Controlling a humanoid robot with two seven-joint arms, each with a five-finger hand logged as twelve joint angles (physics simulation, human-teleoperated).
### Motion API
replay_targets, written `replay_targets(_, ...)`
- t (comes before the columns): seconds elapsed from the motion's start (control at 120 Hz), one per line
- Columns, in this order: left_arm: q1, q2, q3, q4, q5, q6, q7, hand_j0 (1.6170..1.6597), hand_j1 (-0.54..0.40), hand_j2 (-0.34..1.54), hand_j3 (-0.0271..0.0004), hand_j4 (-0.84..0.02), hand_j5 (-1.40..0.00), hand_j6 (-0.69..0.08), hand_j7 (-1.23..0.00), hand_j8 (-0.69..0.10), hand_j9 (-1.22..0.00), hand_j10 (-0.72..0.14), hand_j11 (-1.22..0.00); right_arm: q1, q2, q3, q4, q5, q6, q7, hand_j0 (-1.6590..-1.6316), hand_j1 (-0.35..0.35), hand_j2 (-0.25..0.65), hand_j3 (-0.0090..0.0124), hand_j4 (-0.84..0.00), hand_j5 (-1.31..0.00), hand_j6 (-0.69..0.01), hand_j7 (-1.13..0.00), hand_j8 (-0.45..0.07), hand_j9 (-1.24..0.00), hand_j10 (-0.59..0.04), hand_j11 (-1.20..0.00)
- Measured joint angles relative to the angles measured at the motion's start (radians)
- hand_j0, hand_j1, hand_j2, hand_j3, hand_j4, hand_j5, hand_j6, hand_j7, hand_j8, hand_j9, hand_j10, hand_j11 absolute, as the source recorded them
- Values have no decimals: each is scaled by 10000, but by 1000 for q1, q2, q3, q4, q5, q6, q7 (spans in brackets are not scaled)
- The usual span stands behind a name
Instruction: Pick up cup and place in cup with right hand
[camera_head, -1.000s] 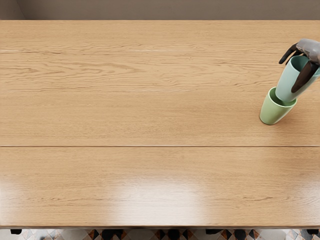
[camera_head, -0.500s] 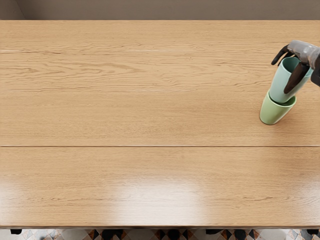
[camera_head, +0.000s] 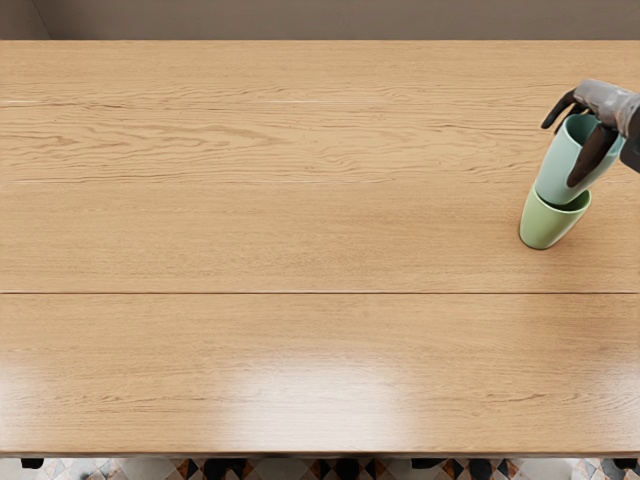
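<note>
At the right of the head view my right hand (camera_head: 580, 135) is closed around a light blue cup (camera_head: 566, 165), dark fingers on either side of its upper part. The blue cup leans slightly, and its bottom end is inside the mouth of a green cup (camera_head: 545, 222) that stands on the table. How deep the blue cup sits is hidden by the green wall. The left arm is out of view.
The wooden table (camera_head: 300, 230) fills most of the picture, with its front edge along the bottom and its back edge near the top wall. A patterned floor shows below the front edge.
My right hand has moved left and slightly down with the blue cup, whose bottom is now more centred in the green cup's mouth. In the last half second there is hardly any motion.
</note>
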Motion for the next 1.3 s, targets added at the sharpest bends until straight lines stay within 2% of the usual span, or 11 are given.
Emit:
replay_targets(0.025, -2, 0, 0, 0, 0, 0, 0, 16581, 3491, -1, 1, -4, 1, -5, 1, -5, 1, -3, 2, -1, -2, -1, 0, 0, 0, 0, -16525, 591, 934, 0, -4908, -6271, -4635, -6350, -2853, -6395, -3369, -6510)
replay_targets(0.05, -2, 0, 0, 0, 0, 0, 0, 16581, 3491, -1, 1, -4, 1, -5, 1, -5, 1, -3, 2, -1, -3, -1, 0, 1, 0, 0, -16527, 694, 1251, -11, -4911, -6255, -4381, -6346, -2770, -6392, -3426, -6504)
replay_targets(0.067, -2, 0, 0, 0, 0, 0, 0, 16581, 3491, -1, 1, -4, 1, -5, 1, -5, 1, -3, 2, -2, -4, -2, 0, 1, 0, 0, -16526, 591, 928, 1, -4899, -6262, -4306, -6343, -2730, -6400, -3407, -6512)
replay_targets(0.2, -3, 0, 0, 0, 1, 0, 0, 16581, 3491, -1, 0, -4, 1, -5, 1, -4, 1, -2, 2, -4, -9, -3, 1, 4, 2, 0, -16535, 1086, 1422, 12, -4645, -6529, -3823, -6328, -2235, -6576, -3064, -6680)
replay_targets(0.242, -3, 0, 0, 0, 1, 0, 0, 16581, 3491, -1, 0, -5, 1, -5, 1, -4, 1, -2, 2, -5, -11, -4, 2, 4, 2, 0, -16533, 1143, 1545, 2, -4570, -6613, -3662, -6325, -2091, -6609, -2975, -6710)
replay_targets(0.367, -3, 0, 0, 0, 1, 0, 0, 16581, 3491, -1, 0, -5, 0, -5, 1, -4, 1, -3, 1, -7, -15, -3, 3, 1, 1, 0, -16531, 507, 401, 5, -4642, -6539, -4145, -6319, -2485, -6546, -3136, -6610)
replay_targets(0.742, -3, 0, 0, 0, 1, 0, 0, 16581, 3491, -1, 0, -4, 0, -5, 1, -5, 1, -3, 1, -25, -21, -2, 1, -4, -3, 0, -16531, 238, 2, 0, -4833, -6302, -4519, -6313, -2902, -6488, -3498, -6540)
replay_targets(0.875, -2, 0, 0, 0, 1, 0, 0, 16581, 3491, -1, 0, -4, 0, -5, 0, -5, 1, -3, 1, -34, -20, -1, 0, -6, -4, 0, -16533, 499, 484, -6, -4823, -6236, -4632, -6277, -2862, -6434, -3358, -6487)
replay_targets(0.908, -2, 0, 0, 0, 1, 0, 0, 16581, 3491, -1, 0, -4, 0, -5, 0, -5, 1, -3, 1, -37, -19, 0, -1, -6, -5, 0, -16540, 147, 363, 6, -4314, -5608, -4278, -5629, -2578, -5782, -3065, -5825)
replay_targets(1.067, -2, 0, 0, 0, 0, 0, 0, 16581, 3491, 0, 0, -4, 0, -5, 0, -5, 0, -3, 1, -46, -15, 4, -3, -6, -7, 0, -16562, -1828, 182, 0, -2006, -2586, -1998, -2592, -1211, -2665, -1429, -2684)
replay_targets(1.3, -2, 0, 0, 0, 0, 0, 0, 16581, 3491, 0, 0, -4, -1, -5, 0, -5, 0, -3, 0, -49, -13, 7, -10, -4, -8, 0, -16575, -2972, 72, 0, -670, -829, -681, -826, -422, -853, -481, -858)
